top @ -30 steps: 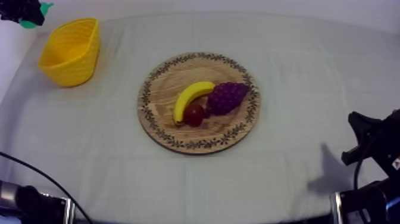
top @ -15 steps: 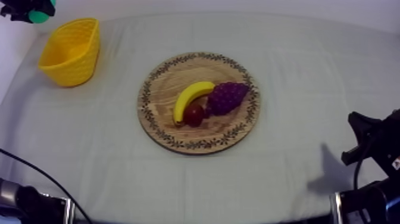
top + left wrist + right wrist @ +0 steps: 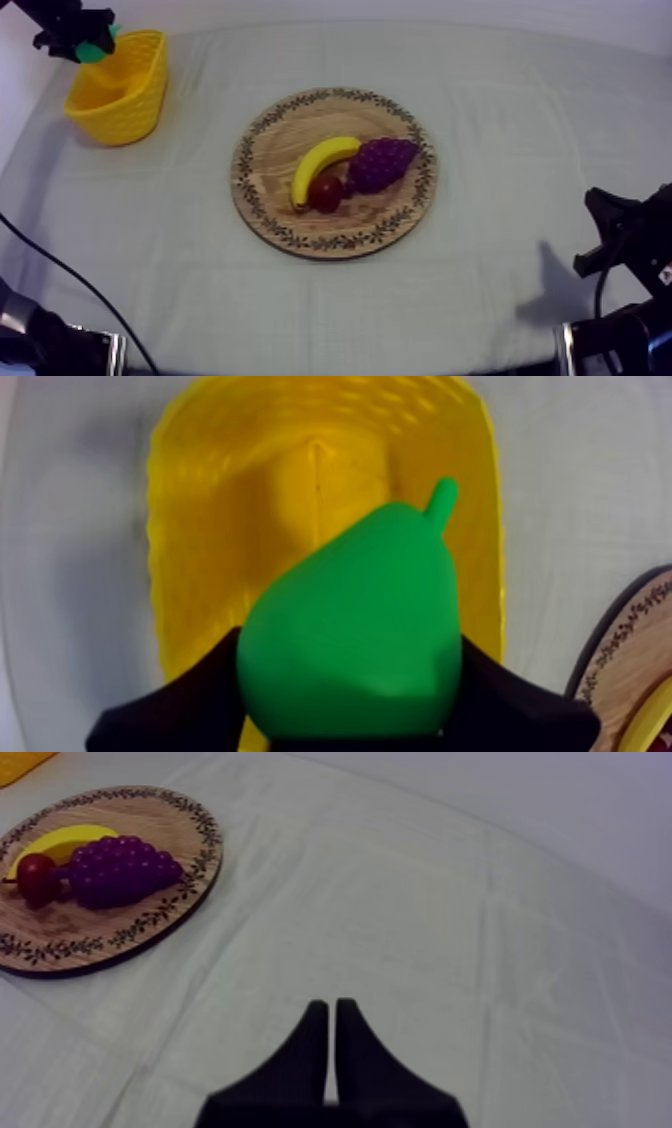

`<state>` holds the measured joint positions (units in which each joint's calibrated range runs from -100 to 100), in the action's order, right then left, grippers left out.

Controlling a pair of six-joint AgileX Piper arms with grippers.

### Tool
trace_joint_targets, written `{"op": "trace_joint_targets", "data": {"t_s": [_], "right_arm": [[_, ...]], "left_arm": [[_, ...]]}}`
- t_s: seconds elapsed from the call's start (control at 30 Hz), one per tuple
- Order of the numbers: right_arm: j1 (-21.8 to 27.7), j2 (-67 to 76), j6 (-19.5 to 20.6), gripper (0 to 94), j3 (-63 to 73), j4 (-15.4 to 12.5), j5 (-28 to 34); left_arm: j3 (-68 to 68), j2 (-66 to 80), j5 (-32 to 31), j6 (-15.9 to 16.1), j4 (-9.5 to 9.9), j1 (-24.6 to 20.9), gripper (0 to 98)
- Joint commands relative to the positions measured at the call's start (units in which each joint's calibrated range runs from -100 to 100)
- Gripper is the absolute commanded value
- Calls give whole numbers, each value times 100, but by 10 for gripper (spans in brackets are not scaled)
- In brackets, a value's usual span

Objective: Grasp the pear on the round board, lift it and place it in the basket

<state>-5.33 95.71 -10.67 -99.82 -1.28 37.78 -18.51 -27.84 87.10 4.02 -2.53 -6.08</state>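
Left wrist view shows the left gripper clamped on the green toy pear, one black finger on each flank of its broad end. The pear's long axis runs forward from the jaws, with the thin stem pointing out over the hollow of the yellow ribbed basket, which lies open directly beneath and beyond the fruit.

From above, the gripper and pear hang at the basket's far left rim rather than over its middle. The fruit's body looks to be just at the edge of the opening. To my eye the drop turns on that one relation: the pear needs to sit clear inside the rim before the fingers part, or it could catch the wall and roll off onto the grey-white cloth.

Farther out, the round wooden board with a patterned rim sits mid-table, well apart from the basket. It carries a yellow banana, a purple bunch of grapes and a small red fruit.

The right gripper rests low at its own side, fingers together on nothing, far from the basket. This is the left arm's job.
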Motion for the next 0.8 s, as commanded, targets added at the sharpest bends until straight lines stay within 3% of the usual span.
{"op": "trace_joint_targets", "data": {"t_s": [0.0,0.3,0.77], "right_arm": [[-3,4,-5,4,5,-1,4],[-3,4,-5,4,5,-1,4],[-3,4,-5,4,5,-1,4]], "left_arm": [[-26,-350,-65,2,-3,-14,478],[39,-1021,-473,-77,45,-36,506],[45,-1133,-482,-335,-61,-29,804]]}}
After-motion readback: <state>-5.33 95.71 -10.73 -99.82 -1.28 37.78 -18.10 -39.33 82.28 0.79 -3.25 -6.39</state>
